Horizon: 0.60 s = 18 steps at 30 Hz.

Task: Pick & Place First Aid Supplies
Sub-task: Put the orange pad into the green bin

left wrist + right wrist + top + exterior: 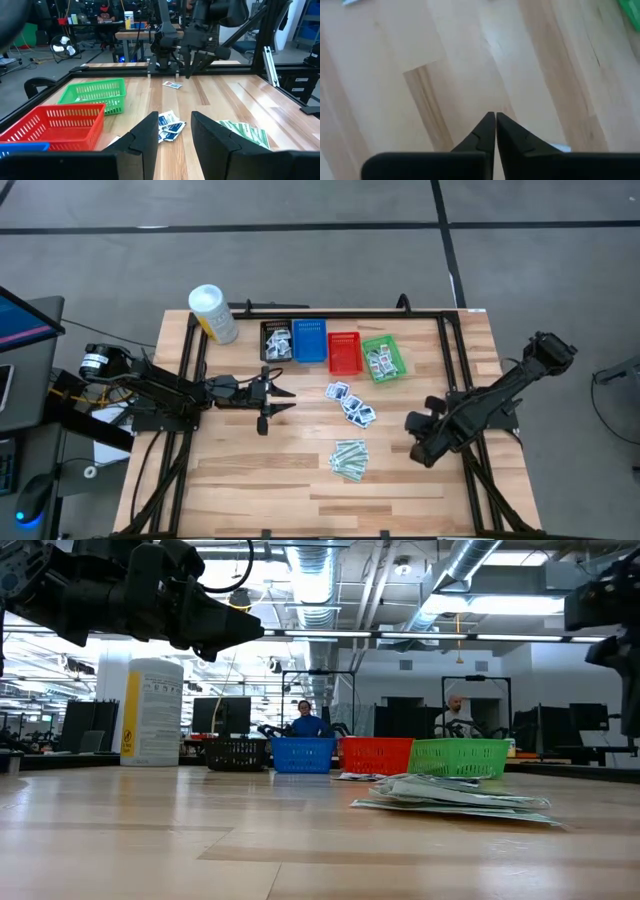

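wooden table (250, 470), packets (380, 362) in green basket (393, 350)

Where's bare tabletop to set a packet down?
Free: the near strip below the pale-green strips, and the left-front stretch under the left gripper. Crowded: the basket row from black basket to green basket, and the loose packets mid-table.
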Each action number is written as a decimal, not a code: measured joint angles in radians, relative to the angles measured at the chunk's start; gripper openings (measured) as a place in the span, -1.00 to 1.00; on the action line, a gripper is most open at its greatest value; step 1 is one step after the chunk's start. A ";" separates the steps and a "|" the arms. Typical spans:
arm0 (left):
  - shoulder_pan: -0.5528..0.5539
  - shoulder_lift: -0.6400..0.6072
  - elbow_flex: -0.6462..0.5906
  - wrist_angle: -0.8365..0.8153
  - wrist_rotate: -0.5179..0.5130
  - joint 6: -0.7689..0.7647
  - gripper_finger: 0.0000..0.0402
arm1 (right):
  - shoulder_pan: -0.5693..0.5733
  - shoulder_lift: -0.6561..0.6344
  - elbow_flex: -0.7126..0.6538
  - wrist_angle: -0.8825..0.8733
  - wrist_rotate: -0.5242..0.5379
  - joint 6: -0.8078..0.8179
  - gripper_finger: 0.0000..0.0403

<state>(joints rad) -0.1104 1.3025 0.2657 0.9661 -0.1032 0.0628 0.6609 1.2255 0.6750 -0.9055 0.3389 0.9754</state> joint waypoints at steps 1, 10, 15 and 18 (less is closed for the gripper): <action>0.000 0.000 0.000 0.000 0.000 0.000 -0.42 | -0.006 0.000 0.000 -0.003 -0.001 0.027 -0.94; -0.001 0.000 0.000 0.000 0.000 0.000 -0.42 | -0.014 0.000 0.001 -0.038 -0.006 0.097 -0.55; -0.001 0.000 0.000 0.000 0.000 0.000 -0.42 | -0.015 0.000 0.001 -0.075 -0.004 0.111 -0.30; -0.001 0.000 0.000 0.000 0.000 0.000 -0.42 | -0.014 0.006 -0.025 -0.082 -0.012 0.149 -0.19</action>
<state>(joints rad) -0.1116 1.3025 0.2657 0.9657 -0.1032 0.0628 0.6472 1.2320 0.6498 -0.9877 0.3270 1.1245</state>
